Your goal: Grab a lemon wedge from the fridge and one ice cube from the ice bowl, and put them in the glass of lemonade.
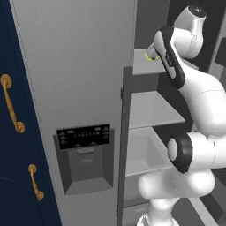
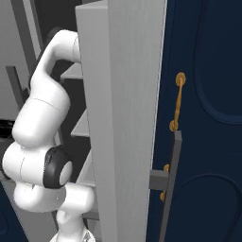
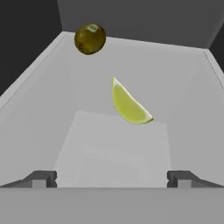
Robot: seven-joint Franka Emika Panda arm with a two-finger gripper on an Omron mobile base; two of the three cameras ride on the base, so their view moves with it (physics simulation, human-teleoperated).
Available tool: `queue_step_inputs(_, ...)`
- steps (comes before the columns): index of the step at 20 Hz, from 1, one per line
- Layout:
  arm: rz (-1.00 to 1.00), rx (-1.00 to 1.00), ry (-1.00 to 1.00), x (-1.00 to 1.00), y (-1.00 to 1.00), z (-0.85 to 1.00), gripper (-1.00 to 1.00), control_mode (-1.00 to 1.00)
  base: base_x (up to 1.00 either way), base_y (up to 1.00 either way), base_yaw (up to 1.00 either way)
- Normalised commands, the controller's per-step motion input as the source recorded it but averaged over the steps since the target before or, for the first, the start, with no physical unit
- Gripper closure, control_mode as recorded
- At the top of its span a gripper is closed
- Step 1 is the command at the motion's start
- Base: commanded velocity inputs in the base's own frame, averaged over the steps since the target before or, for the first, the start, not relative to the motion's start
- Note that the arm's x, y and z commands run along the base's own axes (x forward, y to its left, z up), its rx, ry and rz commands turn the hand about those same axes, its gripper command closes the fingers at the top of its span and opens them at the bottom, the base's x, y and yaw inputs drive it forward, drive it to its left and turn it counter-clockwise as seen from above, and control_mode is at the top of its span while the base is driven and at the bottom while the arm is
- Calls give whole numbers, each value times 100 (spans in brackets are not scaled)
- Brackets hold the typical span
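Hand (image 3: 112,178) spread wide near lemon wedge (image 3: 129,105), fridge (image 1: 79,88) dispenser panel (image 1: 84,136) markings unreadable

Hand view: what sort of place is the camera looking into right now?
Most likely the inside of a kitchen fridge: a pale shelf with raised walls holds a lemon wedge and a round brownish fruit. Beside the fridge stand navy cabinets with gold handles. The open fingers sit short of the wedge.
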Motion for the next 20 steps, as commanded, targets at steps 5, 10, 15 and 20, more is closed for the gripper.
queue_step_inputs(5, 2, 0, 0, 80, 0, -8, -100, -100, 0, 0, 0)
queue_step_inputs(10, 7, 0, 3, 63, -9, -6, -100, -100, 0, 0, 0)
queue_step_inputs(15, 19, 0, 18, 47, -26, 0, -100, -100, 0, 0, 0)
queue_step_inputs(20, 17, 0, 6, 0, 0, 0, -100, -100, 0, 0, 0)
